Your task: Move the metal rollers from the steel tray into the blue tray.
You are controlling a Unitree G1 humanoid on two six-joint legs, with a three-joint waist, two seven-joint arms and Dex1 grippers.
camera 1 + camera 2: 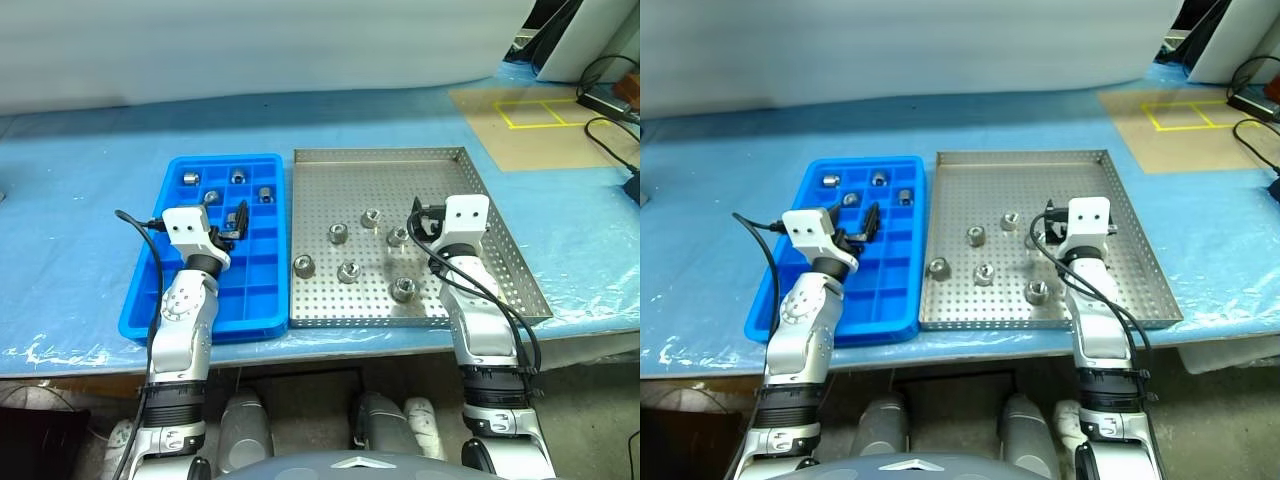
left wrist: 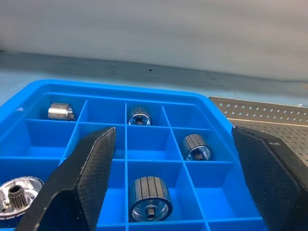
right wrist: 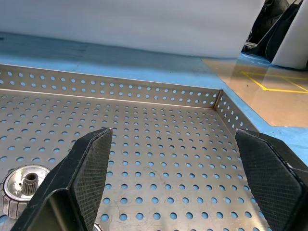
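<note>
I have both grippers spread and empty: my left gripper (image 2: 168,185) hovers over the blue tray (image 1: 150,300), which holds six metal rollers (image 1: 348,271); my right gripper (image 3: 175,183) hovers over the steel tray (image 1: 480,180), six rollers scattered toward its nine o'clock. Next pick probably needs lowering onto one.

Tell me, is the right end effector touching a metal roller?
Apart. The right wrist view shows the right end effector open with bare steel tray between its fingers; the nearest roller sits aside.
</note>
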